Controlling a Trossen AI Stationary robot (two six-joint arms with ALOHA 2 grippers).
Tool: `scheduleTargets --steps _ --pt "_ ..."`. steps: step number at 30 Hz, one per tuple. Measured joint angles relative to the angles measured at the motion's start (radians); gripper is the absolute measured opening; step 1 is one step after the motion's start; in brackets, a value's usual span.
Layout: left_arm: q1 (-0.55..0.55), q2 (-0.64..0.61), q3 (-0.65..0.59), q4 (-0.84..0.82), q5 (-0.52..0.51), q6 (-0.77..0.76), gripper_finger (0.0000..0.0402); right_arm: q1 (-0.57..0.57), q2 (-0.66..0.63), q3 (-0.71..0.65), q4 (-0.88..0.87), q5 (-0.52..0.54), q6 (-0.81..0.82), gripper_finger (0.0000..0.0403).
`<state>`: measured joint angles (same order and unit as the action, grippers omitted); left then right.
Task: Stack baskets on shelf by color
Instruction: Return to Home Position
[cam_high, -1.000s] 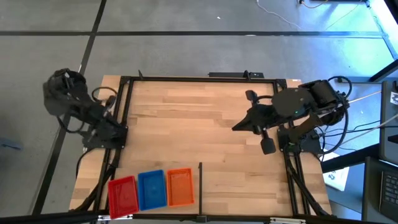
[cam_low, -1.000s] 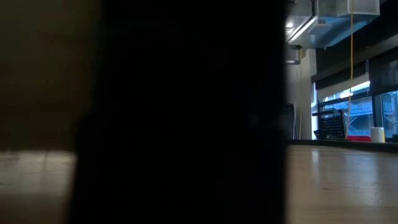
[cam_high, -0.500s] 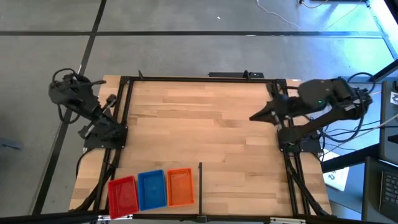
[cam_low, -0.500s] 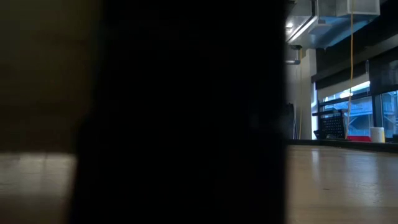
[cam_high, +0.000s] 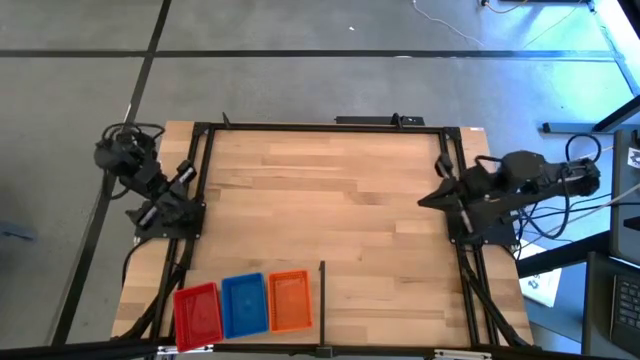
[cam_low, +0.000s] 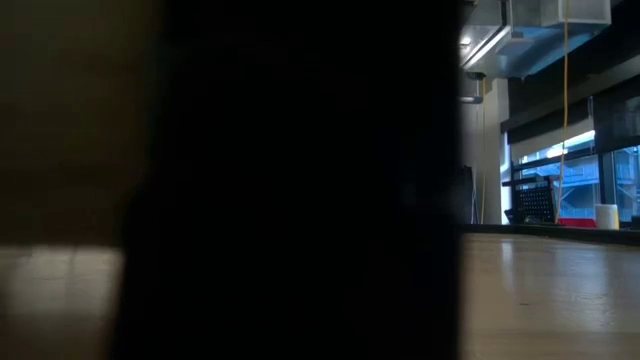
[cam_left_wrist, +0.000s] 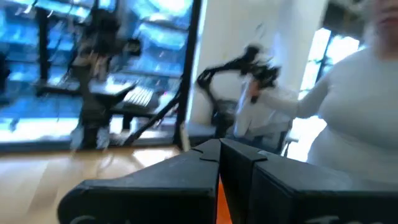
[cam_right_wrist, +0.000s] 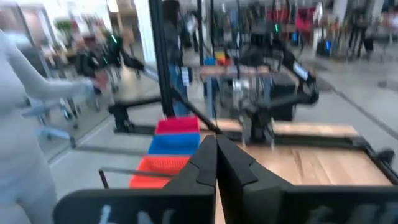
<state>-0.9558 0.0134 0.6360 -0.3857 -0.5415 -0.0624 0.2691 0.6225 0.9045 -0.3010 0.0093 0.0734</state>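
The job looks all but finished, and the step in hand reads as sending both arms to their rest pose. In the high view the baskets stand in a tidy row at the lower left of the frame, on the shelf (cam_high: 360, 305) just left of the thin black divider bar (cam_high: 322, 282): the red stack (cam_high: 197, 310), the blue stack (cam_high: 243, 303) and the orange stack (cam_high: 290, 299), side by side and touching or nearly so. From straight above I cannot count how many lie in each pile. The left arm (cam_high: 150, 185) is folded tight over its base at the left edge of the table, well apart from the baskets. The right arm (cam_high: 495, 190) is still raised high over its base at the right edge, its tip pointing in toward the middle of the table. The left gripper (cam_left_wrist: 219, 144) has its two dark fingers pressed together with nothing between them, and the right gripper (cam_right_wrist: 216, 142) is likewise closed and empty. Past it, the three coloured piles show across the table. The next move, as I judge it, calls only for settling each arm squarely on its mount, clear of the stacks. The low view is mostly blocked by a dark shape. A person in white (cam_left_wrist: 348, 124) stands beyond the table.
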Motion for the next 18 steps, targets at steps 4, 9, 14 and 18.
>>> scheduleTargets --steps 4,9,14,18 --pt "0.0 -0.009 -0.028 0.054 0.078 0.071 0.0 0.0 -0.141 -0.124 0.07 -0.004 0.018 0.0" --pt "0.0 -0.01 -0.054 0.058 0.056 0.099 0.0 0.0 -0.288 -0.23 0.085 -0.007 0.026 0.0" --pt "0.0 -0.011 -0.123 0.123 0.021 0.102 0.0 0.0 -0.404 -0.347 0.169 -0.041 0.004 0.0" --pt "0.0 -0.01 -0.207 0.211 0.023 0.103 0.0 0.0 -0.493 -0.448 0.254 -0.048 -0.014 0.0"
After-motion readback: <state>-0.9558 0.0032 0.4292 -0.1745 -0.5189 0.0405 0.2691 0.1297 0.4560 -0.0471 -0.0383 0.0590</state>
